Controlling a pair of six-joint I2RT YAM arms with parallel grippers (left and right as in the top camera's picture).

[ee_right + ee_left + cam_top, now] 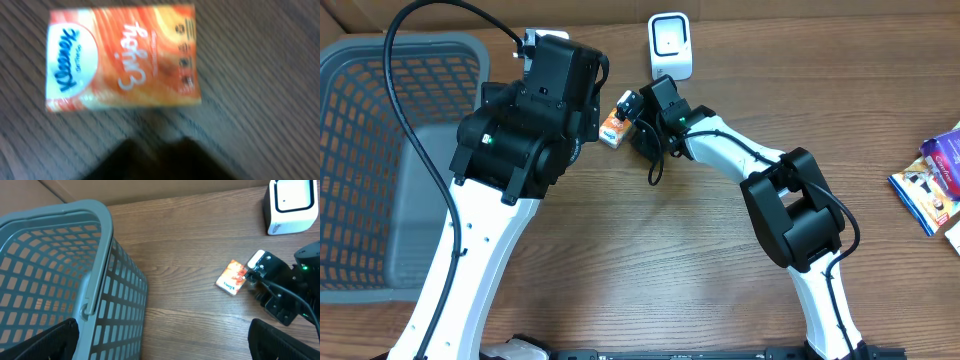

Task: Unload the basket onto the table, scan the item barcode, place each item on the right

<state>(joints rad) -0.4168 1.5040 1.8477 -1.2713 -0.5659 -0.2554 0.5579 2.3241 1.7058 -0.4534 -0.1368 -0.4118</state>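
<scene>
Left pincer (160, 347) wide apart, by basket (60, 270). Pack (120, 57) flat on worktop (260, 125), far centre, near scanner (670, 45). Right pincer (248, 274) at its right end, apart or together, can't tell. Guessing light, squishy, slick wrap: pinch long edges gently.

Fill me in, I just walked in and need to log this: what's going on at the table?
The right gripper is at the edge of an orange Kleenex tissue pack lying flat on the table, apart from the white scanner. Whether it has a grip is unclear. The left gripper hovers wide open and empty by the grey basket.
</scene>
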